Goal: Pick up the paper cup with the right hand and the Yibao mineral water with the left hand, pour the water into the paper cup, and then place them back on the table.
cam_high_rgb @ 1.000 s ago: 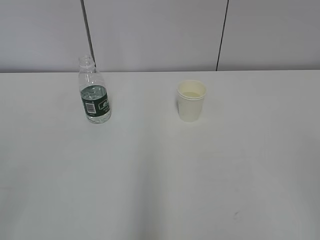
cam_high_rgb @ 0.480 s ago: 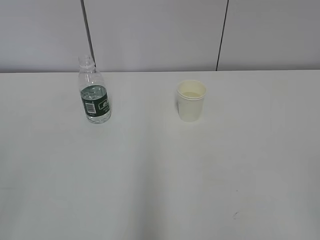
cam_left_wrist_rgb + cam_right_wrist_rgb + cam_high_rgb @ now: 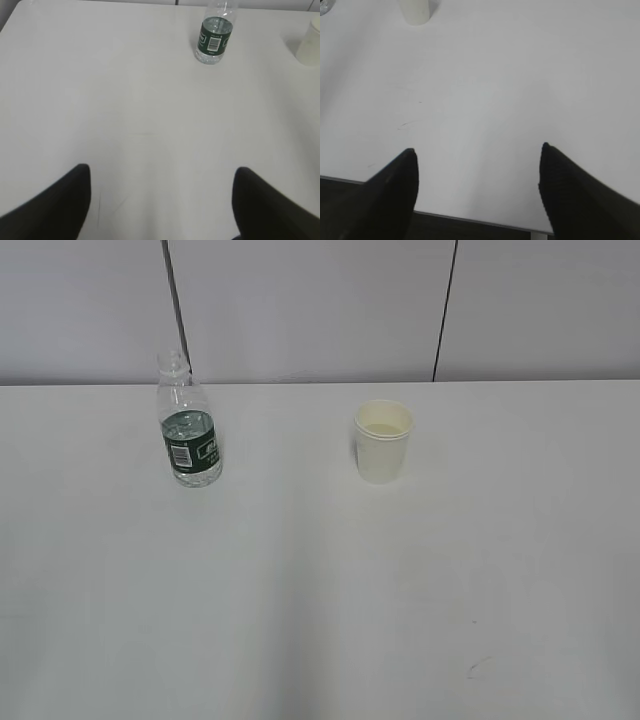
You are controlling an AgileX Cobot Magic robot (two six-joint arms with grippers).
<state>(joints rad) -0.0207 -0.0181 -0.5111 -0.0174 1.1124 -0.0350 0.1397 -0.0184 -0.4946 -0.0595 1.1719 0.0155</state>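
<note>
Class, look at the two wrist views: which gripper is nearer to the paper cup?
Hard to call; perhaps the right. The right gripper has the paper cup far ahead, up-left. The left gripper sees it at its far right edge.

The white table (image 3: 320, 600) carries two things, well apart — the Yibao mineral water (image 3: 189, 425) and the paper cup (image 3: 383, 441), both upright.

Both the left hand (image 3: 160, 200) and right hand (image 3: 477, 187) show plain black tapered fingers.
</note>
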